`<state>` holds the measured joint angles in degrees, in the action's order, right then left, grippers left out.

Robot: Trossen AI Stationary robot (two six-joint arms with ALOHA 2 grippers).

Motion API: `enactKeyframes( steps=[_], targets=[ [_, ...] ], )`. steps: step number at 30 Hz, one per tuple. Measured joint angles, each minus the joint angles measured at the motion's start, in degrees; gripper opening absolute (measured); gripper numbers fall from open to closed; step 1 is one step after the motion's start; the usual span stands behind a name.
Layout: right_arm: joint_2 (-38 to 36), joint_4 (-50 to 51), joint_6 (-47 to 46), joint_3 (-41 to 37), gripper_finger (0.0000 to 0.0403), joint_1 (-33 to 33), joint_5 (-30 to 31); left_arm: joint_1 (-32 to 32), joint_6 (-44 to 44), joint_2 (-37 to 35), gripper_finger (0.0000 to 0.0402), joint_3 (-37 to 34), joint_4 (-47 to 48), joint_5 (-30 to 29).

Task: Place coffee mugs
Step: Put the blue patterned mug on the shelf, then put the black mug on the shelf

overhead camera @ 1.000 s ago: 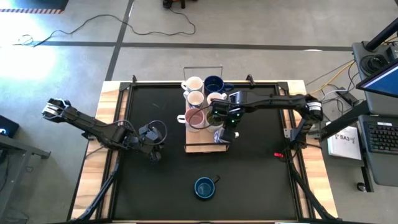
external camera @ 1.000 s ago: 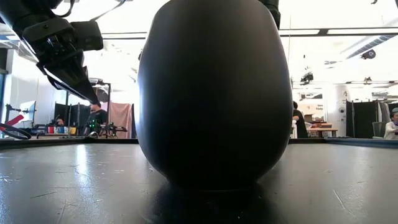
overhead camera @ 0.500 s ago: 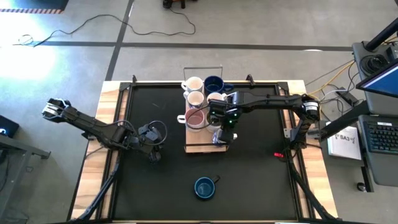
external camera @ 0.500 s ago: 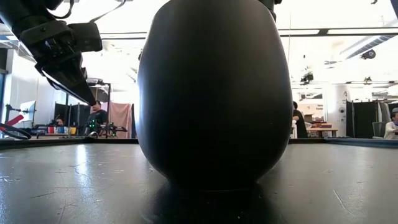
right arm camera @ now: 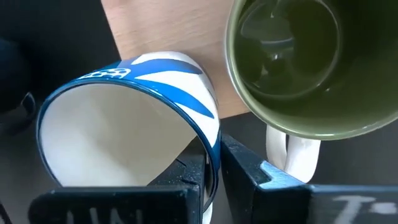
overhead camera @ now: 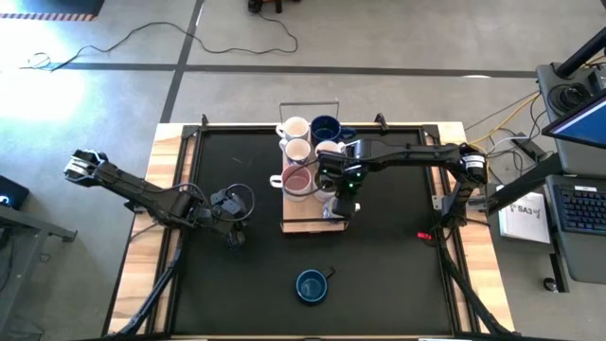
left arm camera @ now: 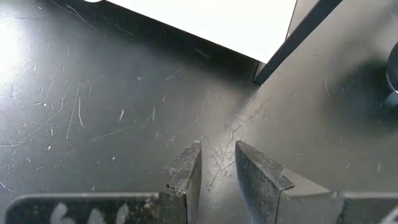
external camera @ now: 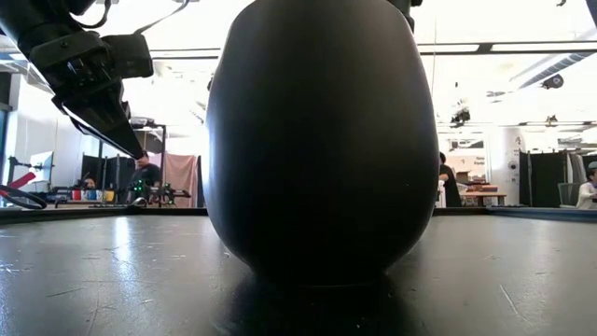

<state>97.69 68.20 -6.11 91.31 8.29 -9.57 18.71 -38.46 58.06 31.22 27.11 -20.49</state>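
A wooden tray [overhead camera: 295, 224] at the table's middle carries several coffee mugs: white ones [overhead camera: 294, 128], a dark blue one [overhead camera: 325, 126] and one with a pink inside [overhead camera: 300, 178]. My right gripper [overhead camera: 339, 196] is over the tray's right side, shut on a white mug with a blue rim and stripes [right arm camera: 124, 124]. An olive green mug [right arm camera: 292, 62] stands right beside it. Another dark blue mug [overhead camera: 311, 285] stands alone near the front edge and fills the low view [external camera: 322, 140]. My left gripper [left arm camera: 217, 168] waits open over the bare table, left of the tray. My right gripper has the striped mug's wall at the rim [right arm camera: 213, 163] between its fingers, one finger [right arm camera: 186, 180] inside the mug and one [right arm camera: 249, 174] outside. The fingers come from above, pointing steeply down. The mug is tilted, its mouth turned up toward the wrist, over the tray's wood.
The tray has a tall wire handle [overhead camera: 308, 104] at its far end. A small red object [overhead camera: 424, 235] lies on the black mat at the right. Bare mat spreads left, right and in front of the tray. People and equipment stand in the room behind.
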Motion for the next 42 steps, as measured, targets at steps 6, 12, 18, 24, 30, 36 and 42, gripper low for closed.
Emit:
enactKeyframes(
  steps=[6, 12, 18, 24, 30, 36, 42],
  targets=[
    [0.0, -0.4, 0.8, 0.0, 0.0055, 0.0, -2.6, 0.0, 0.0, 0.0, 0.0080, 0.0, 0.0, 0.0],
    [-0.2, -1.0, 1.5, 0.0, 0.0080, 0.0, -2.9, 0.0, 0.1, 0.0, 0.0080, 0.0, 0.0, 0.0],
    [-0.6, -2.4, 2.7, 0.0, 0.0088, 0.0, -2.8, 0.0, 0.3, 0.0, 0.0080, 0.0, 0.0, 0.0],
    [-2.3, -2.3, 2.7, 0.0, 0.0081, 0.0, -2.6, 0.0, 0.3, 0.0, 0.0080, 0.0, 0.0, 0.0],
    [-5.7, -2.3, 2.1, 0.0, 0.0082, 0.0, -2.4, 0.0, 0.1, 0.0, 0.0080, 0.0, 0.0, 0.0],
    [-8.7, -2.5, 1.6, 0.0, 0.0086, 0.0, -1.8, 0.0, -2.2, 0.0, 0.0080, 0.0, -0.6, 0.0],
    [-11.4, -2.0, -0.5, 0.0, 0.0078, 0.0, -0.9, 0.0, -3.1, 0.0, 0.0080, 0.0, -1.2, 0.0]
  ],
)
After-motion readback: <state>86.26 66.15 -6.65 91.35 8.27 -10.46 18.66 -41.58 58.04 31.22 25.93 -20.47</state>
